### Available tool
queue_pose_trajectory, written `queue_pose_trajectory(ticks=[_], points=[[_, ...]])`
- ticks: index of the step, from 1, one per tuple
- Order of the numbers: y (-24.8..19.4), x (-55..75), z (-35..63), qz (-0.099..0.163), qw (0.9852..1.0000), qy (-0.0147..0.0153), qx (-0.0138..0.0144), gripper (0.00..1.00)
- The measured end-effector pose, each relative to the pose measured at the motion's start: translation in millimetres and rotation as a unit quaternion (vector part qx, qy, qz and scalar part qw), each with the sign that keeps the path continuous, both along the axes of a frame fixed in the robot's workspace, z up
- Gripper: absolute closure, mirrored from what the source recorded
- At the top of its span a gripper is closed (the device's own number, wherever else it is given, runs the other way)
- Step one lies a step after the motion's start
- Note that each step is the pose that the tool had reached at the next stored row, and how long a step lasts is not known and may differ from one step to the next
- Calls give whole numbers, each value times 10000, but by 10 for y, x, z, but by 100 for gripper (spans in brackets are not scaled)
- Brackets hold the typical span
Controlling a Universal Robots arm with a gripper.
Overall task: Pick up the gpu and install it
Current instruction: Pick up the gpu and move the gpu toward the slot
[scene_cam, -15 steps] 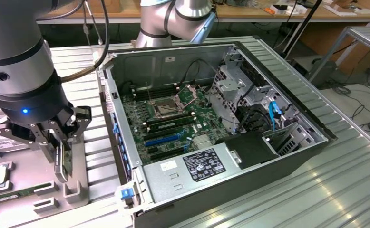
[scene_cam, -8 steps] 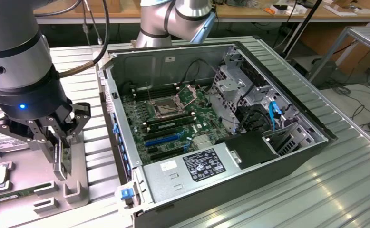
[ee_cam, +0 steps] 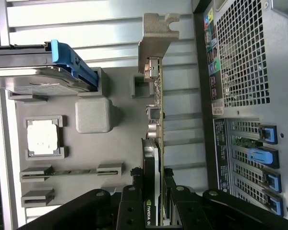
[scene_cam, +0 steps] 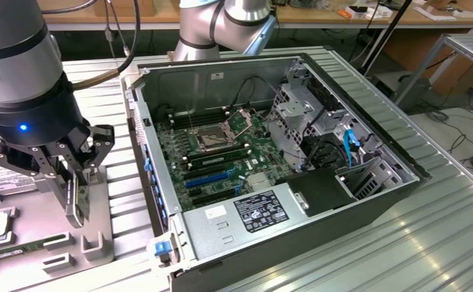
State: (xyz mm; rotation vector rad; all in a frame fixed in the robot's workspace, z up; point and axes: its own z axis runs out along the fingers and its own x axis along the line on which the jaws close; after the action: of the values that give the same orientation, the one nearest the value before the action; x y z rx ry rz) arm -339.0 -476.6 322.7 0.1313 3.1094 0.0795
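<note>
Green, black-shrouded gpu card clamped in black gripper over grey tray, exterior view's left; installation in open black case outstanding.

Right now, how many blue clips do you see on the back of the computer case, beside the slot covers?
4 blue clips, in one row along the computer case back: first, second, third, fourth. More may be hidden.

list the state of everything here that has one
gripper: shut on the gpu
gpu: held on edge over the grey tray, not yet in the computer case
computer case: lying flat, side open
blue expansion slots: empty
cpu socket: cover raised, looks empty
hard drive: resting in the grey tray
</note>
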Motion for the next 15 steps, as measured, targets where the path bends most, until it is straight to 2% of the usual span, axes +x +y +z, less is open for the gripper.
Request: queue_pose_trajectory(ticks=[4,15], points=[[0,0,55,0,10000,-1,1,73],[0,0,77,0,10000,0,0,73]])
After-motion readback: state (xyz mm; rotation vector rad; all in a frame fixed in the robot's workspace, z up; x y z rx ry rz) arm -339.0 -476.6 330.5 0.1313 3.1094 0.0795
